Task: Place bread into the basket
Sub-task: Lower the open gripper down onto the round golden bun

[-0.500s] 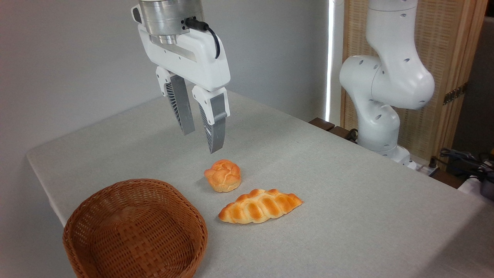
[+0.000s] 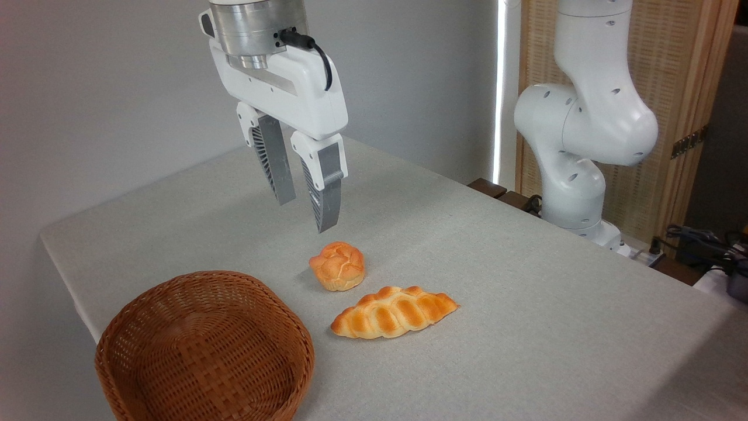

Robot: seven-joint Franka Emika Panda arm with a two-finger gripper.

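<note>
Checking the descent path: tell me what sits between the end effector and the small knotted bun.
Nothing: the fixed camera shows only open air between end effector and golden-orange bun.

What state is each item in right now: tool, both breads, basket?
tool: open, empty, hanging above the table, clear of everything
round knotted bun: resting on the table, not gripped
braided loaf: lying flat on the table, untouched, apart from the bun
wicker basket: upright, empty
table: a light grey top
</note>
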